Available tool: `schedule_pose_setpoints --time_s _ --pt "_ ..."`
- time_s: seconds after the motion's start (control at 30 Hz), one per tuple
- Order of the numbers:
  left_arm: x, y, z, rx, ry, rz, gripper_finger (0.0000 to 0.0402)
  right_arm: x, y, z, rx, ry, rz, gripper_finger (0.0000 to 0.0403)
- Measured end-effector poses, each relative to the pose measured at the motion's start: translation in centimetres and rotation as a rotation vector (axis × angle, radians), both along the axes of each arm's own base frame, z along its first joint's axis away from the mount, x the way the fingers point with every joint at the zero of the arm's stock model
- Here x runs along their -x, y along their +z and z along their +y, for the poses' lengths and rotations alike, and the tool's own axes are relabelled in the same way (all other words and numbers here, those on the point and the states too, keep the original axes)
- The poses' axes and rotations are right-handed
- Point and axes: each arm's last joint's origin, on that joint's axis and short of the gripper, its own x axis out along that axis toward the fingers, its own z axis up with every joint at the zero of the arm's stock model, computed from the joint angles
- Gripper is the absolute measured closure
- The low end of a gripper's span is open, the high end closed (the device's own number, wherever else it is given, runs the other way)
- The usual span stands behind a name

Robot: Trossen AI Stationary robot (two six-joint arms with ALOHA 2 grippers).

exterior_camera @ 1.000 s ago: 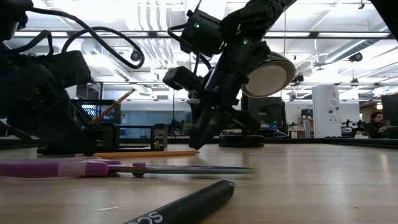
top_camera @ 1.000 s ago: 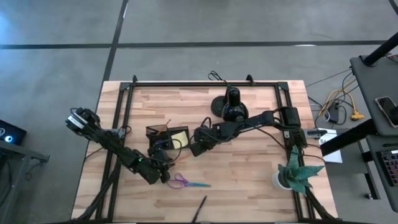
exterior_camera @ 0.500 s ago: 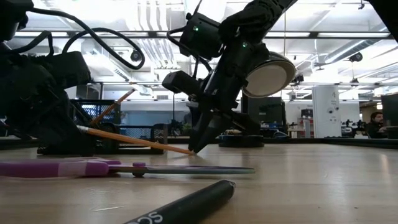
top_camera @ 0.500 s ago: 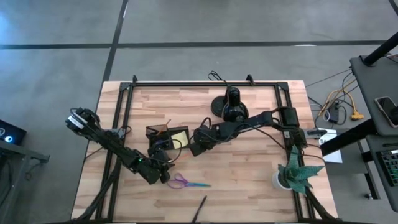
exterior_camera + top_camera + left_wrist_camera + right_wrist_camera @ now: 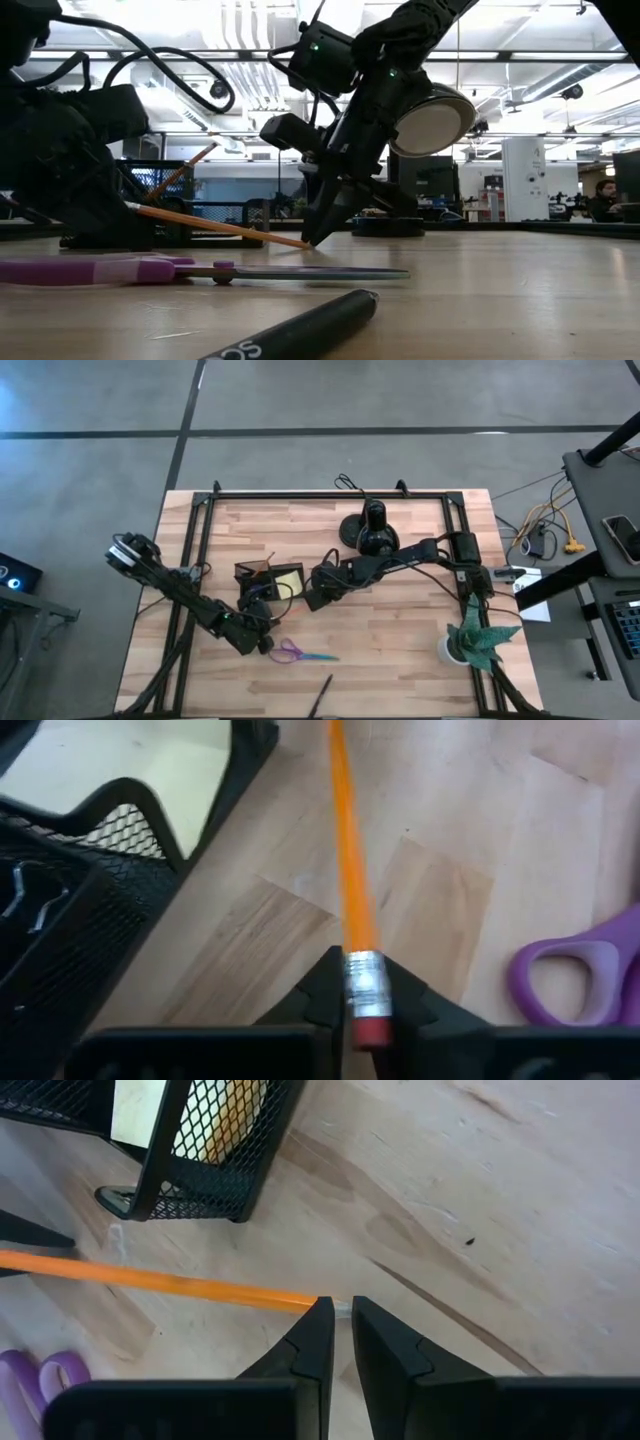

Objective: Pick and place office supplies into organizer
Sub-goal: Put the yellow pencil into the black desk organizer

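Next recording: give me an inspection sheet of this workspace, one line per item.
Surface: wooden table.
Job's things: orange pencil tilted, eraser end up; purple scissors and black pen flat; mesh organizer holds a yellow pad.
Clutter: black lamp, potted plant.
End effectors: left end effector shut on the pencil's eraser end; right end effector shut at its tip.
Cables: loops along both arms.
Surroundings: open hall, person far off.

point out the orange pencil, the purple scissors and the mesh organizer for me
orange pencil (image 5: 349, 870), left wrist view, on the middle of its orange shaft
purple scissors (image 5: 100, 269), low view, on the purple handle lying flat on the table
mesh organizer (image 5: 200, 1175), right wrist view, on its black mesh side wall
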Motion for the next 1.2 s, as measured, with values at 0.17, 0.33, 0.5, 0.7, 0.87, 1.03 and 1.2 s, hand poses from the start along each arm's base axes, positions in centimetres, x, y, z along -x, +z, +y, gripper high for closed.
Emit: schedule_pose_setpoints --time_s 0.17,0.33,0.5,0.7,0.87,1.03,1.2 --pt "-0.1 0.5 -0.1 0.011 -0.011 -0.012 0.0396 0.0 0.0 0.0 -0.002 0.009 0.000 0.0369" --pt "-0.1 0.8 0.0 0.012 -0.015 -0.014 0.0399 0.0 0.0 0.0 -0.005 0.012 0.001 0.0369" --pt "-0.1 1.2 0.2 -0.015 -0.014 0.029 0.0401 0.0 -0.1 0.0 -0.004 0.015 0.001 0.0369" --pt "0.0 1.5 0.2 -0.003 -0.027 0.036 0.0401 0.0 -0.1 0.0 -0.005 0.016 0.003 0.0369" --pt "-0.1 1.7 0.1 0.010 -0.034 0.034 0.0401 0.1 0.1 0.0 0.013 0.032 0.000 0.0369" --pt "0.1 2.4 0.2 0.015 -0.034 0.022 0.0401 0.7 1.3 -0.2 0.080 0.022 0.015 0.0369" --pt "0.9 3.8 0.8 -0.014 -0.041 0.034 0.0401 1.9 3.1 -0.5 0.146 0.036 0.068 0.0369"
